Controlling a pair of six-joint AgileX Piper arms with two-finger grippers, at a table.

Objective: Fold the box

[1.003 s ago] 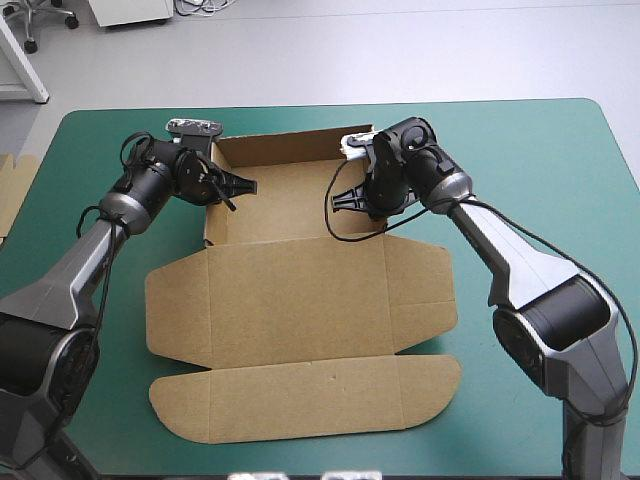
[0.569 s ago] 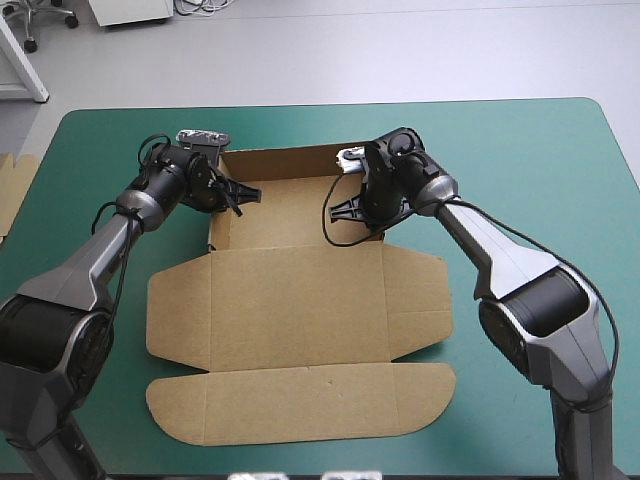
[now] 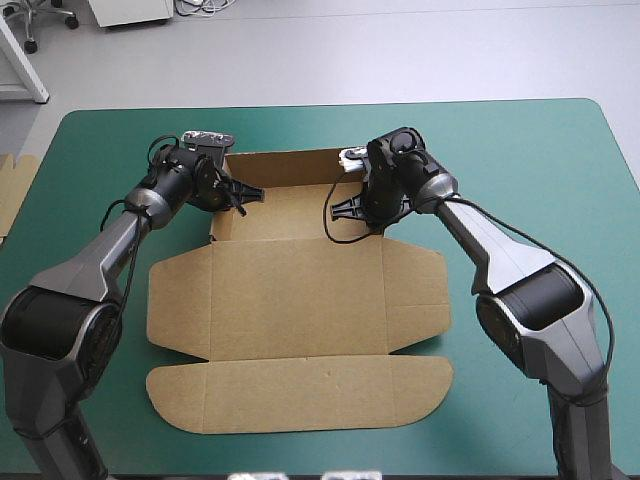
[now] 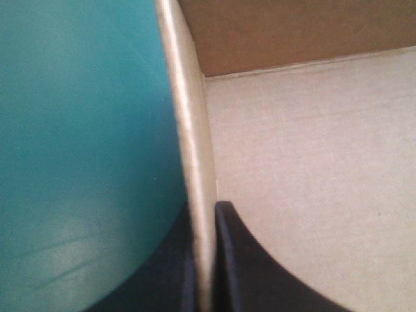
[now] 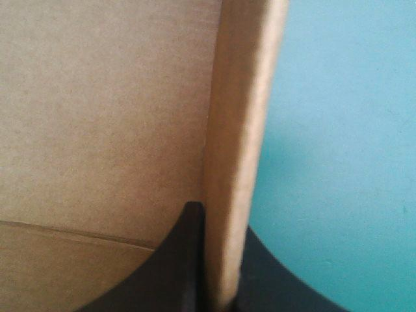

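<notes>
The brown box [image 3: 300,300] lies mid-table, its far part raised into a tray and its lid panels flat toward the front. My left gripper [image 3: 238,194] is shut on the tray's left side wall [image 3: 214,222]. The left wrist view shows that wall's pale edge [image 4: 190,130] pinched between the black fingers [image 4: 250,273] of the left gripper [image 4: 205,260]. My right gripper [image 3: 362,206] is shut on the right side wall, whose edge [image 5: 244,130] runs up between the fingers [image 5: 175,273] of the right gripper [image 5: 221,273]. The back wall [image 3: 290,162] stands upright.
More brown board [image 3: 14,195] shows at the table's left edge. Bare teal-green cover [image 3: 530,170] stretches to the right of the box and along the far edge behind it.
Both grippers have kept hold of the side walls and shifted slightly. The tray's walls have drawn in and the back wall stands more upright. The flat lid has slid a little away from the front edge.
</notes>
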